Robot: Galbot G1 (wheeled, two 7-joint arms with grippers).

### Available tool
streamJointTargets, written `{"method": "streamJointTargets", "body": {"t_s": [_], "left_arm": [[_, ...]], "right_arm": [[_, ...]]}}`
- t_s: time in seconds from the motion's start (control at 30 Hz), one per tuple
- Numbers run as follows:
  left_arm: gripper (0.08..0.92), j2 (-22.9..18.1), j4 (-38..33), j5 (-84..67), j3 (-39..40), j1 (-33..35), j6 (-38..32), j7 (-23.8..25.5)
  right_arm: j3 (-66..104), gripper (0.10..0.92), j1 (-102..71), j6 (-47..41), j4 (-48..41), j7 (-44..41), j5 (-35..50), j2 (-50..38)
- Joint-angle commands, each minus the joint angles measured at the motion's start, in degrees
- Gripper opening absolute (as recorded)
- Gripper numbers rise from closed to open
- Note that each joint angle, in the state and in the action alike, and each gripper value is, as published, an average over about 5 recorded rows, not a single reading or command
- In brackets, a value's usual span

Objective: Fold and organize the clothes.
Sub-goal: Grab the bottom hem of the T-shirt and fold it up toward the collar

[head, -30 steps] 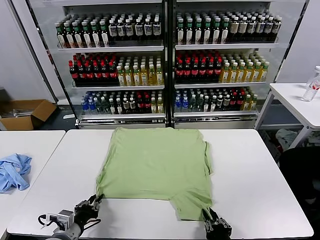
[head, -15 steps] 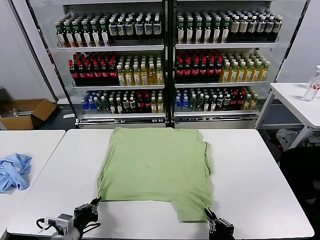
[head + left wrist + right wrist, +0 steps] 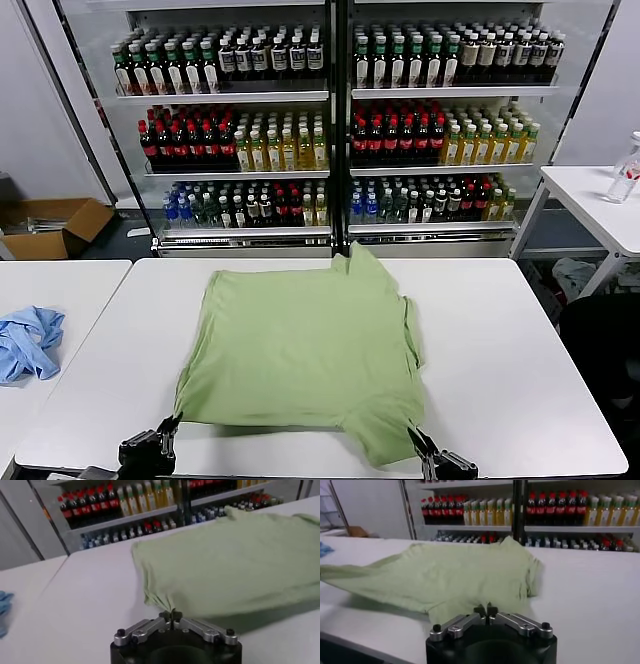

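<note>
The light green shirt lies spread on the white table, plain side up, with no collar or print showing. My left gripper is shut on the shirt's near left corner at the table's front edge; the left wrist view shows cloth pinched between its fingertips. My right gripper is shut on the shirt's near right corner; the right wrist view shows its tips closed on the cloth. The near edge is lifted a little off the table.
A light blue garment lies on a separate table at the left. A drinks shelf stands behind the table. A cardboard box sits on the floor at far left. Another white table with a bottle stands at right.
Both grippers have drawn back toward the table's front edge, pulling the shirt nearer. Its far edge has slid forward and a fold has risen at the far right.
</note>
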Motion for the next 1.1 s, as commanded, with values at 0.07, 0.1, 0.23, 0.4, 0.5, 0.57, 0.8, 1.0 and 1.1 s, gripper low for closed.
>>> {"method": "streamJointTargets", "body": {"t_s": [0.07,0.1,0.23,0.4,0.5,0.57,0.8,1.0,1.1], "left_arm": [[0.084,0.5,4.2,-4.4,3.4,-14.2,-0.7,0.8],[0.084,0.4,6.4,-4.3,5.0,-17.1,-0.8,1.0],[0.084,0.0,14.6,-4.0,9.3,-26.2,-1.2,1.1],[0.084,-1.4,23.1,-3.8,11.0,-35.4,-1.4,1.8],[0.084,-2.2,26.5,-3.6,11.9,-38.5,-1.4,2.7],[0.084,-2.7,28.3,-3.2,12.8,-39.6,-1.4,3.0],[0.084,-3.7,35.2,-2.3,14.6,-43.2,-1.5,4.2],[0.092,-3.3,38.5,-0.2,15.9,-45.3,-0.1,5.6],[0.148,-3.7,41.1,2.3,16.6,-45.8,0.2,5.1]], "right_arm": [[-3.0,0.114,23.6,-4.4,-8.9,1.4,1.9,1.6],[-3.4,0.114,25.9,-4.8,-10.5,1.5,1.8,1.9],[-4.5,0.114,31.9,-6.1,-15.7,1.4,1.7,2.2],[-6.4,0.114,35.8,-7.6,-21.7,-0.1,0.4,3.4],[-7.5,0.114,37.8,-7.7,-24.6,1.1,0.3,4.5],[-7.8,0.114,38.7,-7.9,-25.7,1.4,0.3,4.7],[-8.8,0.114,40.0,-8.4,-28.4,1.2,-0.4,4.6],[-10.1,0.145,40.0,-10.9,-30.4,3.7,-3.4,6.1],[-9.3,0.223,38.6,-11.1,-28.1,4.4,-3.6,6.0]]}}
